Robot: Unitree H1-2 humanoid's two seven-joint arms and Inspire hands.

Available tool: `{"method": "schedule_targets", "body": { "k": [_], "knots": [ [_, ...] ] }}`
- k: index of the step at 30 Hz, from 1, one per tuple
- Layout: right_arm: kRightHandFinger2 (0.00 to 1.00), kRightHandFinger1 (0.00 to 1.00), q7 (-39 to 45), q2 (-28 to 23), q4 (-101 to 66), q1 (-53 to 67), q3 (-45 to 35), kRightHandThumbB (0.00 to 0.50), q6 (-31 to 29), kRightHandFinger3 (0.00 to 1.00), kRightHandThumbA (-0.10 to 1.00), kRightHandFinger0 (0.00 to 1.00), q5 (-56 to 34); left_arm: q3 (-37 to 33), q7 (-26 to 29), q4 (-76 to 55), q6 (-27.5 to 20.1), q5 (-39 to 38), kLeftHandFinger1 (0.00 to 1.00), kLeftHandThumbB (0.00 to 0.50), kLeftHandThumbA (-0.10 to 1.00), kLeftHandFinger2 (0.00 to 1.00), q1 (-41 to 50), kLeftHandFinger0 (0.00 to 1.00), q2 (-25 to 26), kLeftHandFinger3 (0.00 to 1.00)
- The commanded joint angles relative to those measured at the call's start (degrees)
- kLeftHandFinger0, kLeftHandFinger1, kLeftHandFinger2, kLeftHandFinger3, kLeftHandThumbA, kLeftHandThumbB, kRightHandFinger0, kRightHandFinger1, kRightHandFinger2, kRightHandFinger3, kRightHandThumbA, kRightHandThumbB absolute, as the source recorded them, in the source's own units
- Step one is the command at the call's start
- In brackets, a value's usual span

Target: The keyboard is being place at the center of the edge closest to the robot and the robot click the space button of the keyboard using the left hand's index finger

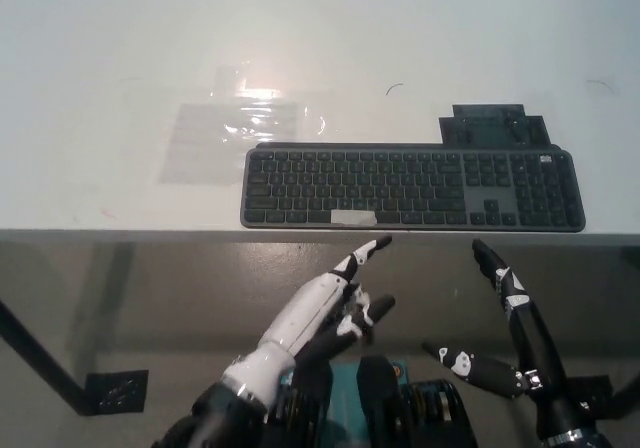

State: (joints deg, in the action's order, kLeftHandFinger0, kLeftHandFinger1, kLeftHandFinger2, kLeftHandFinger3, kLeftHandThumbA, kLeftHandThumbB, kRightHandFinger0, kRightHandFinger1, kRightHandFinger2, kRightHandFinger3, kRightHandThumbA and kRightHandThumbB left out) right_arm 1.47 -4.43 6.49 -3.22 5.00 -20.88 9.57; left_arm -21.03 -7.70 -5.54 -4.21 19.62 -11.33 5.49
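Spreading across the upper half of the view, a white desk (100, 48) is catching a bright glare near its middle, where a clear plastic sheet (235, 133) is lying flat. Below the near edge, a grey-brown floor (150, 288) is showing, with a dark desk leg (35, 353) slanting across the lower left.

The keyboard (410, 186) is lying along the desk's near edge, set somewhat right of the picture's middle. It is dark grey with black keys and a number block at its right end. Its space bar (353, 217) is wearing a pale strip of tape. A dark flat plate (493, 126) is sitting just behind its right part.

The white left hand (322, 310) is hovering below the desk edge, holding nothing. Its index finger (368, 251) is pointing up to the right of the space bar without touching it, while the other fingers are curling loosely. The black right hand (522, 333) is resting at the lower right, empty, with its fingers spread.
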Motion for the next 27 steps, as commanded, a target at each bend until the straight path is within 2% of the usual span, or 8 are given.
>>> {"method": "schedule_targets", "body": {
  "k": [1, 2, 8, 10, 12, 13, 23, 27],
  "knots": [
    [1.00, 1.00, 0.8, -0.1, -1.3, -0.2, 0.7, 0.417, -1.6, 1.00, 1.00, 1.00, -0.7, -2.0, -7.7, -41.8, 7.1, -14.0, 0.00, 0.397, 1.00, 0.00, 7.6, 0.00, 7.2, 1.00],
    [1.00, 1.00, 0.7, -0.1, -1.3, -0.1, 0.7, 0.412, -1.7, 1.00, 1.00, 1.00, -0.6, -1.8, -7.6, -42.3, 7.3, -14.4, 0.00, 0.435, 1.00, 0.00, 8.0, 0.00, 7.6, 1.00],
    [1.00, 1.00, 0.9, -0.1, -0.9, 0.8, 1.0, 0.408, -2.1, 1.00, 1.00, 1.00, -0.6, 2.5, -5.4, -45.6, 2.8, -13.3, 0.03, 0.319, 1.00, 0.05, 14.8, 0.06, 13.5, 1.00],
    [1.00, 1.00, 0.8, 0.0, -0.9, 0.9, 1.0, 0.406, -1.9, 1.00, 1.00, 1.00, -0.5, 4.1, -4.4, -42.0, -0.8, -15.6, 0.32, 0.309, 1.00, 0.35, 16.6, 0.49, 15.7, 1.00],
    [1.00, 1.00, 0.9, 0.0, -1.0, 1.1, 1.3, 0.394, -1.8, 1.00, 1.00, 1.00, -0.2, 4.9, -4.4, -40.1, -1.7, -16.0, 0.75, 0.332, 1.00, 0.83, 17.9, 0.94, 17.2, 1.00],
    [1.00, 1.00, 0.9, 0.0, -1.1, 1.1, 1.3, 0.394, -1.8, 1.00, 1.00, 1.00, -0.1, 5.4, -4.8, -39.2, -1.9, -15.5, 1.00, 0.329, 1.00, 1.00, 18.7, 1.00, 18.3, 1.00],
    [1.00, 1.00, 0.9, -0.3, -1.5, 2.4, 1.8, 0.405, -1.9, 1.00, 1.00, 1.00, -0.7, 6.5, -5.8, -29.4, -3.0, -6.7, 1.00, 0.422, 1.00, 1.00, 22.2, 1.00, 19.9, 1.00],
    [1.00, 1.00, 0.9, -0.3, -1.5, 2.4, 1.9, 0.405, -2.0, 1.00, 1.00, 1.00, -0.7, 6.8, -6.0, -28.7, -3.4, -6.4, 1.00, 0.424, 1.00, 1.00, 22.2, 1.00, 19.6, 1.00]
  ]
}}
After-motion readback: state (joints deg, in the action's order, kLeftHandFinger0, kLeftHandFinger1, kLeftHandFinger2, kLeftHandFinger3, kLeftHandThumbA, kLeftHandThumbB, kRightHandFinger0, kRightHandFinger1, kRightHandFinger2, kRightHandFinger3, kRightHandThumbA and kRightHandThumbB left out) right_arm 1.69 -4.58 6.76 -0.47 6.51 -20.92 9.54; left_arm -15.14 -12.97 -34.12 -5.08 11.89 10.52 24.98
